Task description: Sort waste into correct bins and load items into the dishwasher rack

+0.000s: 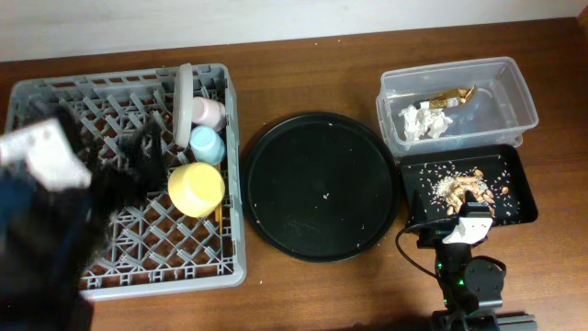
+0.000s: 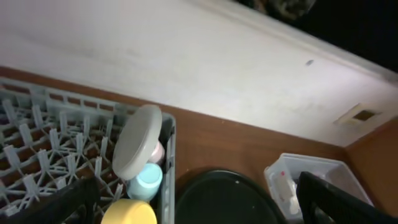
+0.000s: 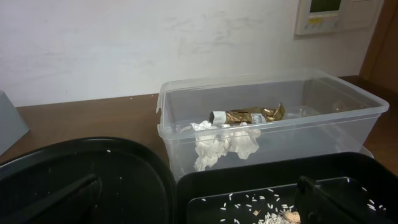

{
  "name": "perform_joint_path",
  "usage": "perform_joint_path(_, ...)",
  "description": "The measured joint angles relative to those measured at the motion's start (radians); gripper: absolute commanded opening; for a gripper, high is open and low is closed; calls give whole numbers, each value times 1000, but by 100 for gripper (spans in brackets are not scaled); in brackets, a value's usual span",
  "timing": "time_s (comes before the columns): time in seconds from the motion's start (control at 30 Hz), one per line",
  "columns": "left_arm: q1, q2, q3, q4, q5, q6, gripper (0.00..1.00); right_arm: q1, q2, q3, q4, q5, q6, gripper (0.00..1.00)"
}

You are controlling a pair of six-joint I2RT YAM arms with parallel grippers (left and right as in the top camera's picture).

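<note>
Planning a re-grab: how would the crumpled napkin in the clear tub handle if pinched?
The napkin looks crumpled and loose, so it is probably light and floppy, squashing when pinched. The gold wrapper sits right beside it and might drag along.

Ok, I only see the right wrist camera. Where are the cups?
Observer: The pink cup and the blue cup are both in the rack, along its right side.
Operator: And the bowl?
Observer: The bowl is in the rack too, right next to the blue cup, on the near side.
Operator: Is the plate in there?
Observer: Yes, the plate stands on its edge beside the pink cup.
</note>
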Motion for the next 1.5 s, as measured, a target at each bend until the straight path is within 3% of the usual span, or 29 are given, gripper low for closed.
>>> perform_joint_path(0.27,-1,-447,-550,-5,-6,0,99,0,-2,0,0,4,0,99)
perform_joint_path(0.33,-1,-541,-722,55,-8,0,99,0,-2,0,0,4,0,99)
perform_joint_path(0.47,-8,-677,-973,326,-32,-1,99,0,-2,0,0,3,0,99)
perform_joint_path(0.57,-38,-790,-1164,647,-90,0,99,0,-3,0,0,4,0,99)
perform_joint_path(0.7,-55,-886,-1289,915,-161,0,99,0,-3,0,0,4,0,99)
perform_joint_path(1.03,-54,-896,-1408,775,-247,5,99,0,-3,0,0,4,0,99)
perform_joint_path(1.3,-55,-896,-1417,758,-233,267,99,0,-3,0,0,4,-1,99)
perform_joint_path(1.5,-54,-896,-1417,758,-228,309,99,0,-3,0,0,4,0,99)
